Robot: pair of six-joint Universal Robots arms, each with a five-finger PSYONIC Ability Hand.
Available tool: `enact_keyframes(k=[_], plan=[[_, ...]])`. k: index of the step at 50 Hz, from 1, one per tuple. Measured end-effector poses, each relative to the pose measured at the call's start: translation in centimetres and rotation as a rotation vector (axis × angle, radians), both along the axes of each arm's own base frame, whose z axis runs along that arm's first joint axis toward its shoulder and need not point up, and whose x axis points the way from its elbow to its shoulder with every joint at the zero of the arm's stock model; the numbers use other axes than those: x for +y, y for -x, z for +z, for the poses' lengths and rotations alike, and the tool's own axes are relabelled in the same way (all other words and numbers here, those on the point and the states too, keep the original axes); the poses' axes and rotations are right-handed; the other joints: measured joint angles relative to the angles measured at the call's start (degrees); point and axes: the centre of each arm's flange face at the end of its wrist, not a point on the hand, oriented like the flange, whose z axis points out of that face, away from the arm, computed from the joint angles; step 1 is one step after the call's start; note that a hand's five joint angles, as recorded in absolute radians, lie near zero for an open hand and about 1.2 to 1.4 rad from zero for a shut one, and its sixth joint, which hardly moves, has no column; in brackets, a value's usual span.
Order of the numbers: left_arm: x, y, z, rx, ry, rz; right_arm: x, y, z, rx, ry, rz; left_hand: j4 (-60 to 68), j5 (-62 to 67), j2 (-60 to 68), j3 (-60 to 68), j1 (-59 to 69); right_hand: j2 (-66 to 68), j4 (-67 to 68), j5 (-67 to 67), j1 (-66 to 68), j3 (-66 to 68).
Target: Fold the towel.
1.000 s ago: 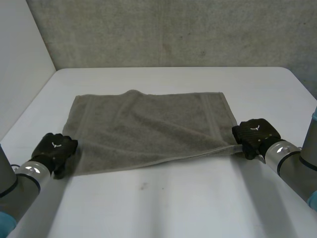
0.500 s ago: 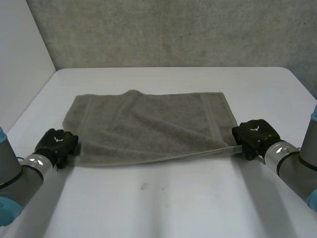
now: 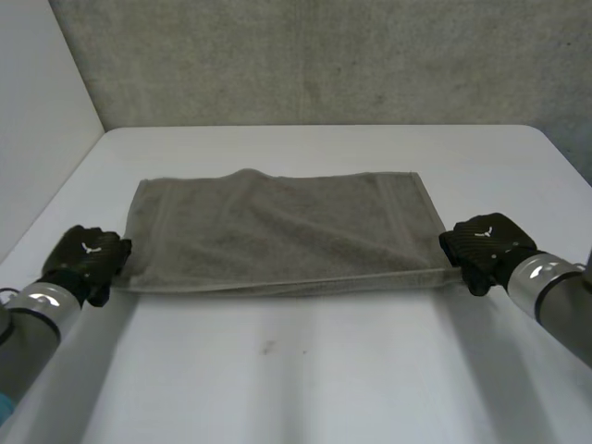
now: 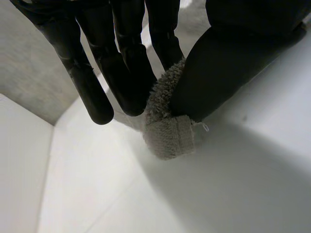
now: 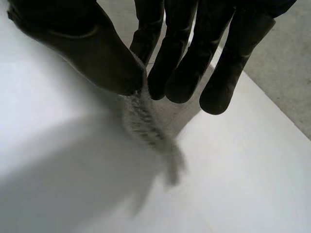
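Left robot hand (image 3: 88,262), at the head view's lower left, pinches the near-left corner of the towel (image 3: 277,231) between thumb and fingers. At middle right, the right robot hand (image 3: 486,248) pinches the near-right corner. The towel lies spread across the centre of the white table (image 3: 305,388).

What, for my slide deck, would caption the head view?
Left hand and right hand each pinch a near corner of the grey towel, its near edge taut.

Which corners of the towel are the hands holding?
The two corners nearest the robot: the left hand pinches one, the right hand the other. The far corners of the towel lie untouched on the table.
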Motion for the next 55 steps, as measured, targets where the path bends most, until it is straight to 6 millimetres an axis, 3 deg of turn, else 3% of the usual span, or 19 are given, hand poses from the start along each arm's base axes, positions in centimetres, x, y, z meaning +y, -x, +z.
enact_keyframes(k=[12, 17, 21, 28, 41, 47, 55], plan=[[5.8, -0.7, 5.2, 0.028, -0.017, -0.027, 5.1, 1.9, 3.5, 0.196, -0.138, 0.081, 0.0, 0.0, 0.0, 0.0, 0.2, 0.0, 0.0, 0.0, 0.0, 0.0], [6.9, -0.9, 5.7, 0.059, -0.056, -0.05, 5.9, 2.5, 4.9, 0.242, -0.112, 0.108, 0.0, 0.0, 0.0, 0.0, 0.2, 0.0, 0.0, 0.0, 0.0, 0.0], [6.3, -1.1, 5.9, 0.073, -0.049, -0.063, 5.0, 2.5, 5.7, 0.242, -0.057, 0.121, 0.0, 0.0, 0.0, 0.0, 0.2, 0.0, 0.0, 0.0, 0.0, 0.0], [2.4, -1.2, 5.4, 0.081, -0.006, -0.084, 0.3, 1.4, 4.6, 0.211, 0.013, 0.119, 0.0, 0.0, 0.0, 0.0, 0.2, 0.0, 0.0, 0.0, 0.0, 0.0], [-7.8, 2.8, 1.7, 0.134, -0.043, -0.039, -8.6, -4.4, -0.2, 0.185, 0.183, 0.13, 0.0, 0.1, 0.0, 0.0, 0.2, 0.0, 0.0, 0.1, 0.0, 0.0], [-11.9, 4.1, 0.7, 0.136, 0.008, -0.007, -11.6, -6.6, -1.9, 0.178, 0.267, 0.133, 0.0, 0.2, 0.0, 0.1, 0.2, 0.0, 0.0, 0.1, 0.0, 0.0], [-15.4, 5.0, -0.4, 0.13, 0.063, 0.028, -14.6, -7.6, -3.5, 0.186, 0.326, 0.097, 0.1, 0.2, 0.0, 0.1, 0.2, 0.0, 0.0, 0.1, 0.0, 0.0]])
